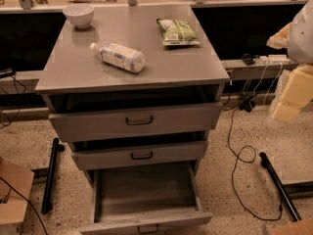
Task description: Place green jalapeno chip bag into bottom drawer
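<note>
Speckled floor, grey metal cabinet [98,75] centre frame, cables [234,146] trailing on the right. Gripper [293,89] sits at the right edge of the view, out past the cabinet's side; it's open. Chip bag [177,32] lies flat on the cabinet top, left of the gripper and further back. Bottle [119,57] lies on its side further left, with the white bowl [78,15] beyond it at the far-left corner. Bottom drawer [146,192] is pulled well out, down-left of the gripper. Upper two drawers [139,120] are each a little way out.
</note>
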Robot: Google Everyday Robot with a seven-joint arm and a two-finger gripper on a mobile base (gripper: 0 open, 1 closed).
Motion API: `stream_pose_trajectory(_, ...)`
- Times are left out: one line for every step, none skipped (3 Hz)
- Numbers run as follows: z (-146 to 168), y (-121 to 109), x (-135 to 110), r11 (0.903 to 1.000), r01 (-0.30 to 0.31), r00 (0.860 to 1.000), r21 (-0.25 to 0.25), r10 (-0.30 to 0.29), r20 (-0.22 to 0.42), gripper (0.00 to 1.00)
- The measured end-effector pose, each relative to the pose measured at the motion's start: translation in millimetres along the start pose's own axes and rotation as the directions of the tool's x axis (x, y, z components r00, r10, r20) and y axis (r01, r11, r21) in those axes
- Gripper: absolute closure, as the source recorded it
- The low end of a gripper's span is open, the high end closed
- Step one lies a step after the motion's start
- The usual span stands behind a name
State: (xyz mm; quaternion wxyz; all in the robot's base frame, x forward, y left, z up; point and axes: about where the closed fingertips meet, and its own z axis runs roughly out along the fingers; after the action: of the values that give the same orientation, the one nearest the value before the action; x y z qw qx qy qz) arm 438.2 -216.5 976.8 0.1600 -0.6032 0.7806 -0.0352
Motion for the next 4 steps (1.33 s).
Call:
stream_pose_trajectory(-1,-2,-3,0.9999,0.002,1.0,0.01,-0.002,0.006,0.0)
stream_pose_trajectory(0,-14,-22,0.9992,0.012,0.998,0.037,-0.014,0.059,0.0)
stream_pose_trajectory(10,-38,-54,0.9988,0.03,0.99,0.037,-0.035,0.139,0.0)
stream_pose_trajectory(23,-68,-81,0.9985,0.048,0.977,0.025,-0.052,0.208,0.0)
